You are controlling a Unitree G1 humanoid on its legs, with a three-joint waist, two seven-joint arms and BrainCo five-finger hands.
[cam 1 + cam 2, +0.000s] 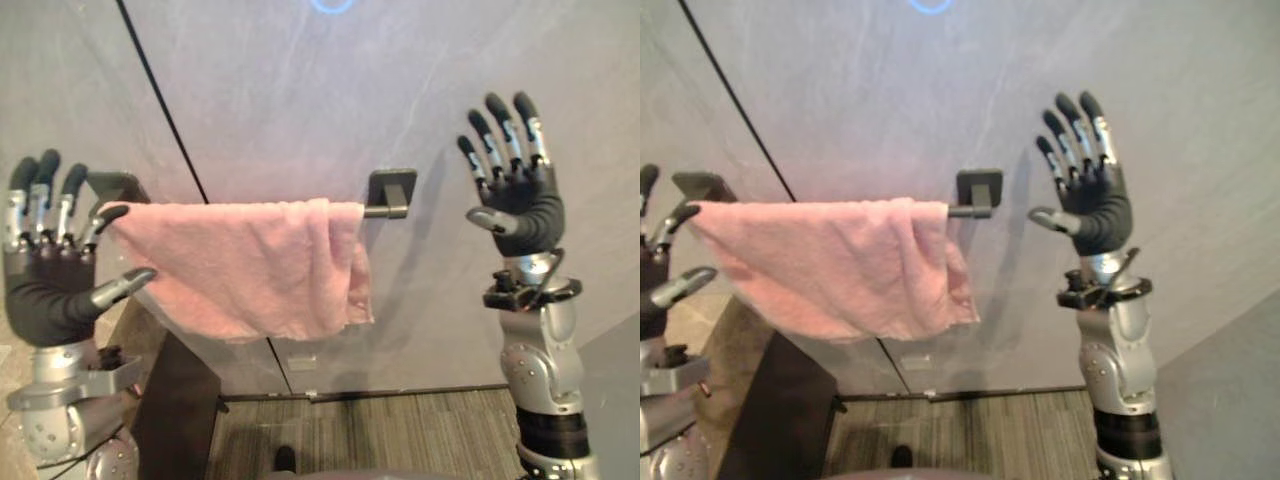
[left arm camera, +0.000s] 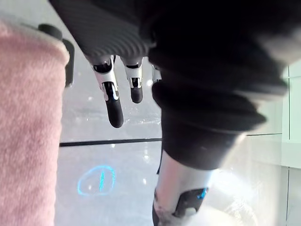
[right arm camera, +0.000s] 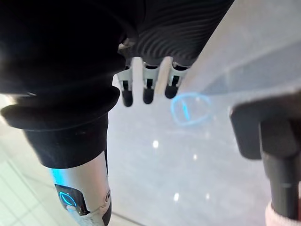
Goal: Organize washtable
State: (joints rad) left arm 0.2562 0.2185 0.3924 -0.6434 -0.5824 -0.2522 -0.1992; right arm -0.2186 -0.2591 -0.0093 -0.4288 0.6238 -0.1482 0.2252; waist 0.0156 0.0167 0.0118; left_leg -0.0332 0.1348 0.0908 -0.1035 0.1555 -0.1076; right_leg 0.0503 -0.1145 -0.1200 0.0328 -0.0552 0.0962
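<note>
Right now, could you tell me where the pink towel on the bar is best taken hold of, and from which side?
Probably the left edge of the pink towel, just below the bar, pinched from the left: the cloth hangs flat there, and the open left hand is beside it. The right end is bunched.

A pink towel hangs draped and bunched over a dark wall-mounted towel bar, covering most of it.

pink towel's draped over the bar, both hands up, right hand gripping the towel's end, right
Not quite: the right hand grips nothing. In the left eye view it is open, fingers straight, apart from the pink towel, past the bracket. The towel is draped over the bar and the left hand is up too.
</note>
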